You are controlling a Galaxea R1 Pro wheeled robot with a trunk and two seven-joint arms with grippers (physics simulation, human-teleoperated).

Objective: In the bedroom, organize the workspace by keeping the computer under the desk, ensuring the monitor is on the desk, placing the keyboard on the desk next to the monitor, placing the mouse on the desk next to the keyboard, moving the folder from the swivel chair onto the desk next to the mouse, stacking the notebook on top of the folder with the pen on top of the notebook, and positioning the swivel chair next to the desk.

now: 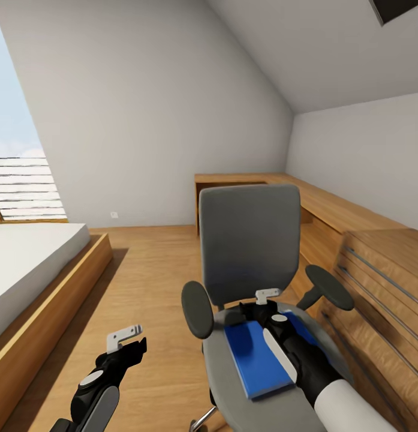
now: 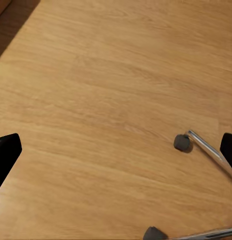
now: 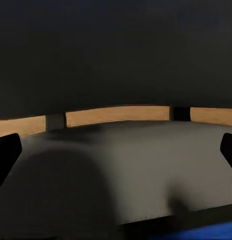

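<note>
**Right arm over the chair seat, folder beneath it**

The bedroom's wood floor (image 1: 155, 270) runs between the wooden-framed bed (image 1: 47, 282) and a low wooden shelf unit (image 1: 352, 240). The swivel chair (image 1: 249, 240) stands in front of the robot, its grey back upright. The folder (image 1: 253, 360) lies flat on the seat, partly under the right arm. The right gripper (image 1: 267, 303) sits at the folder's far edge near the seat back, jaws apart. The left gripper (image 1: 126, 341) hangs over bare floor beside the chair, jaws apart, with two chair casters (image 2: 182, 142) in its wrist view.
</note>
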